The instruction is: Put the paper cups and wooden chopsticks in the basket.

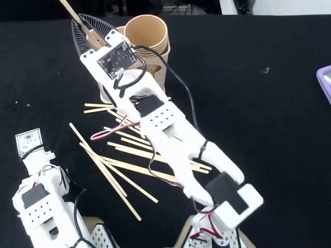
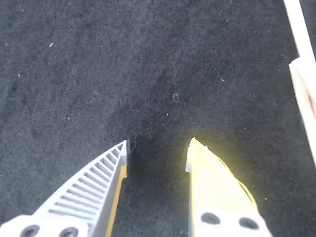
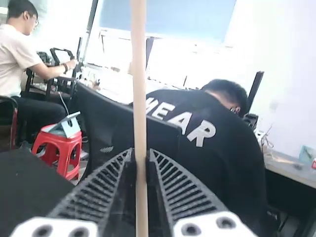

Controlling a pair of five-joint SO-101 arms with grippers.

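The right arm (image 1: 165, 129) is stretching across the black tabletop (image 1: 258, 129) to the one light beige basket (image 1: 77, 37). Its tool (image 3: 140, 154) is hanging above the basket's rim. The tool's two ribbed fingers (image 3: 98, 192) are pressing together on a single wooden chopstick (image 3: 139, 74), and the stick is rising steeply out past the fingertips.

The paper cups (image 1: 147, 31) are standing upright inside the basket, nested in a stack. The overlapping rims are making an exact count impossible.

Ten or so loose chopsticks (image 1: 129, 166) are lying crisscrossed on the tabletop, near the basket on the side facing the two arm bases. The right arm is covering part of the heap, so the true number cannot be told.

The left arm (image 1: 39, 201) is sitting well apart from the basket, beyond the scattered sticks. Its tool (image 2: 158, 145) is pointing down at bare black cloth. One grey and one yellow fingertip are standing apart, with nothing between them.
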